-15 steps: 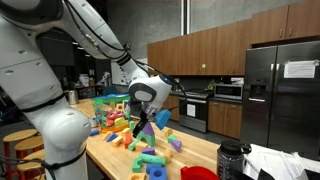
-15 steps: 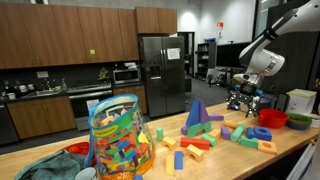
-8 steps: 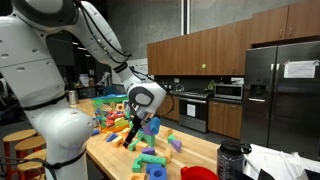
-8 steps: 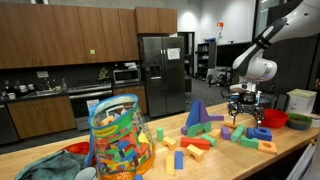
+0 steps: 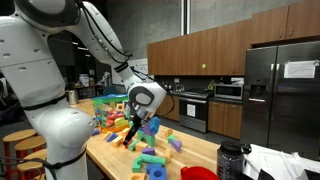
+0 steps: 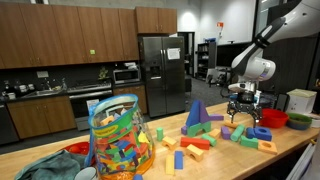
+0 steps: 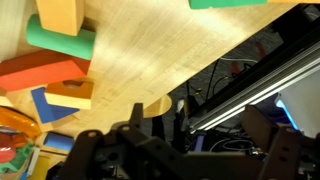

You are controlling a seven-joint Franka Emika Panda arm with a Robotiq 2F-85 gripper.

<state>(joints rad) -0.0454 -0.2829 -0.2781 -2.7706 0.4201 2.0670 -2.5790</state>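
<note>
The gripper [image 6: 243,110] hangs with its dark fingers spread wide and nothing between them, close over the blocks [image 6: 250,134], matte coloured wedges, bars and cylinders on the pale, grained wooden table [image 7: 150,60]; in the wrist view the gripper is a dark blur, a yellow block [image 7: 58,12] is cropped at the top and a red block [image 7: 45,72] at the left

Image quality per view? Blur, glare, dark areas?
Wrist view: gripper dark and soft up close, blocks on the wood table sharper, unevenly lit. In an exterior view the white arm near the lens is bright; in both exterior views the cabinets behind are dim.
</note>
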